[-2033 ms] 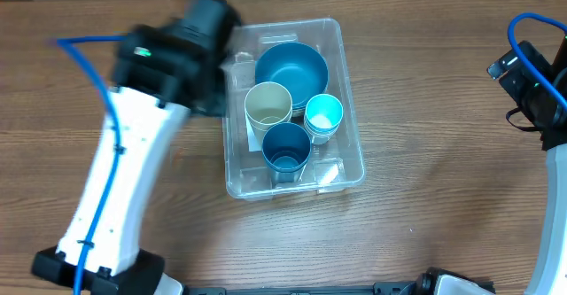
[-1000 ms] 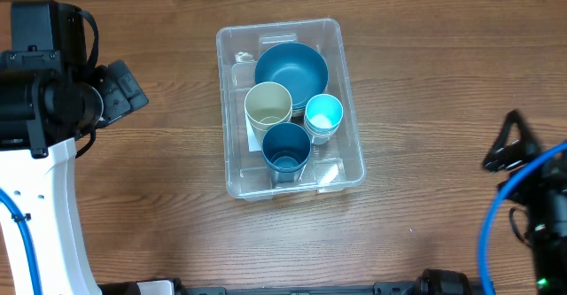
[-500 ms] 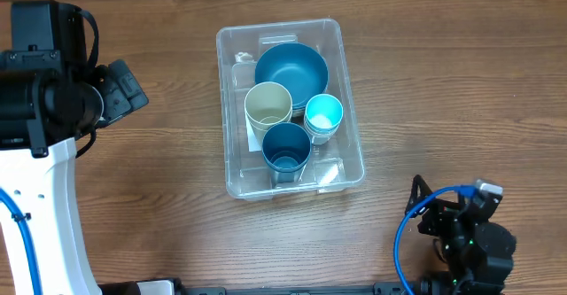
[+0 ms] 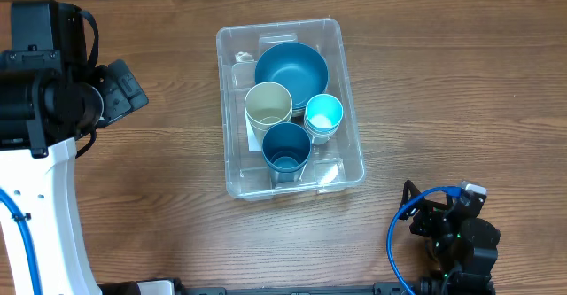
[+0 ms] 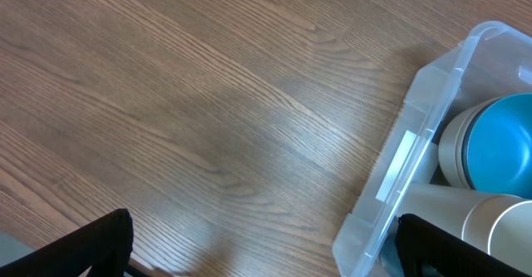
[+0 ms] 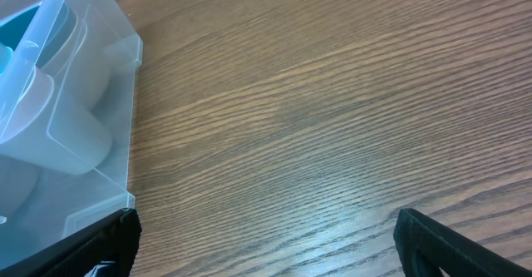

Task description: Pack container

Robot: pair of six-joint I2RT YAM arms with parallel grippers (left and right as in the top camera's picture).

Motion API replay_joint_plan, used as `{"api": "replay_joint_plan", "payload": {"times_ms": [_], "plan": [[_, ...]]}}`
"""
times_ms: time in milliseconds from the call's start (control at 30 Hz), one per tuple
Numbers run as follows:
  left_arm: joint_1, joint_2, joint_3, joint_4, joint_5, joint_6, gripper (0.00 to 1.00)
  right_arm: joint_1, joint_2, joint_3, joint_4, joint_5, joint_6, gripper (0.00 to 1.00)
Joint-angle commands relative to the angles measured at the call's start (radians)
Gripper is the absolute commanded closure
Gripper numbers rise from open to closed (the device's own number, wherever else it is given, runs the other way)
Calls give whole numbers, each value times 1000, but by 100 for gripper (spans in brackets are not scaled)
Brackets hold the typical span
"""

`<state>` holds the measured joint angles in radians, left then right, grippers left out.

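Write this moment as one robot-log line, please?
container: holds bowl, three cups | left end effector: open | right end effector: open

left arm (image 4: pixel 40 180) at left edge, left claw (image 5: pixel 268 242) spread wide, right arm (image 4: pixel 456 237) folded at front, right claw (image 6: pixel 266 240) spread wide

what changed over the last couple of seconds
The left arm withdrew from the left edge of the large clear plastic rectangular container off to the left; the right arm dropped from far right to near right. Nothing grasped or released. Container, round blue bowl and cups unmoved.
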<state>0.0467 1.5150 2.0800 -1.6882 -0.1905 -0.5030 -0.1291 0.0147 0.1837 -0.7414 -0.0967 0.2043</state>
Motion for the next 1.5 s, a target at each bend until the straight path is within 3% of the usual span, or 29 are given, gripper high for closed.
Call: {"api": "replay_joint_plan", "payload": {"times_ms": [0, 167, 267, 367, 467, 500, 633, 833, 967, 1267, 1467], "plan": [[3, 2, 4, -1, 5, -6, 0, 5, -12, -19, 7, -2, -11, 0], [3, 2, 4, -1, 5, -6, 0, 5, -12, -19, 7, -2, -11, 0], [5, -5, 2, 12, -103, 51, 0, 5, -12, -19, 6, -2, -11, 0], [2, -80, -114, 243, -57, 69, 0, 5, -12, -19, 6, -2, -11, 0], [-2, -311, -547, 760, 146, 194, 0, 5, -12, -19, 7, -2, -11, 0], [-2, -373, -664, 865, 160, 193, 0, 5, -12, -19, 7, -2, -11, 0], [-1, -629, -1028, 1058, 157, 221, 0, 5, -12, -19, 7, -2, -11, 0], [-1, -1063, -1527, 1169, 159, 225, 0, 5, -12, -19, 6, -2, -11, 0], [-1, -1261, -1733, 1220, 182, 208, 0, 5, -12, -19, 7, -2, -11, 0], [-2, -1453, -1947, 1252, 185, 179, 0, 5, -12, -19, 7, -2, -11, 0], [-2, -1469, -1960, 1278, 184, 159, 0, 5, -12, -19, 7, -2, -11, 0]]}}
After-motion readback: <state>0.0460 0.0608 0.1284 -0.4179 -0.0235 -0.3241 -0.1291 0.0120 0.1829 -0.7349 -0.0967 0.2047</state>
